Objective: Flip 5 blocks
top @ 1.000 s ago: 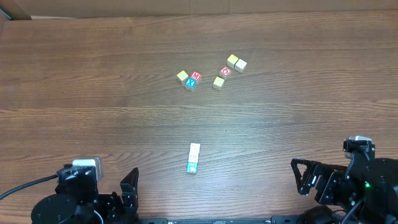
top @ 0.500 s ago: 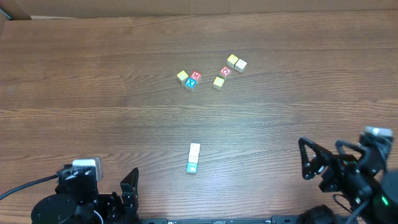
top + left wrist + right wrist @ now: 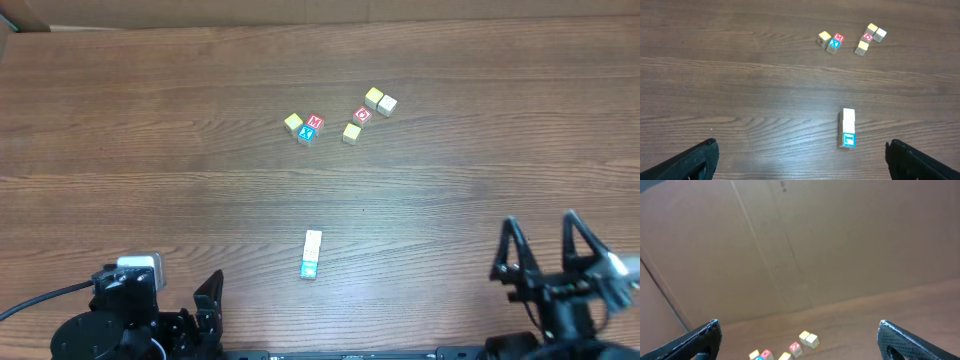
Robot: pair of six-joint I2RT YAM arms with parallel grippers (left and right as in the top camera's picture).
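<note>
Lft gripper (image 3: 800, 145): fingers spread wide, nothing btwn them, near and to the left of the teal L block (image 3: 848, 140). Rt gripper (image 3: 541, 225): also spread wide, empty, well to that block's right. Cream block (image 3: 848, 116) touches the teal L block's far side. Seven more blocks (image 3: 362, 114) lie scattered well beyond it. Table (image 3: 150, 150): brown wood grain, matte. Cardboard wall (image 3: 790, 240) stands past the far blocks.

Brown wood-grain table (image 3: 150, 150) — behind its far edge, a plain cardboard wall (image 3: 830, 240) with a faint slanting crease.
</note>
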